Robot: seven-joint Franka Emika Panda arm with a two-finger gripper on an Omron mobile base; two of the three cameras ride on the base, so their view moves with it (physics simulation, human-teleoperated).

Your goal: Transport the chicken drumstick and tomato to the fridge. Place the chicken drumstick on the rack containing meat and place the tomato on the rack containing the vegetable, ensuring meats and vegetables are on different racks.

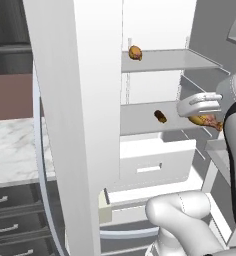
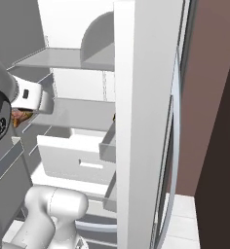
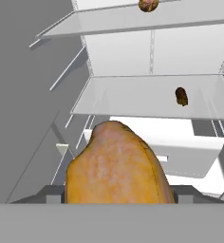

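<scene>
Right up close in the hand view, the chicken drumstick bulks large, its thick golden end pointing into the fridge. I read the gripper as clamped on it, since the meat hangs off the hand in the left base view with nothing under it; the fingers themselves show on either side of the meat.

I have the hand held at about the level of the upper shelf or above, well out in front of it, with the drumstick roughly level, which should let it slide onto a rack rather than drop.

Further in, a small dark oblong item lies on the lower shelf; I take it for the vegetable, though it is too small to name. Above and beyond, the rack containing meat carries a rounder brown meat lump near the middle of its width, towards the back.

So the drumstick belongs on the upper shelf, at about the height where I am already holding it. My next move, as I judge it, calls for reaching in, keeping clear of the top shelf's front lip.
</scene>
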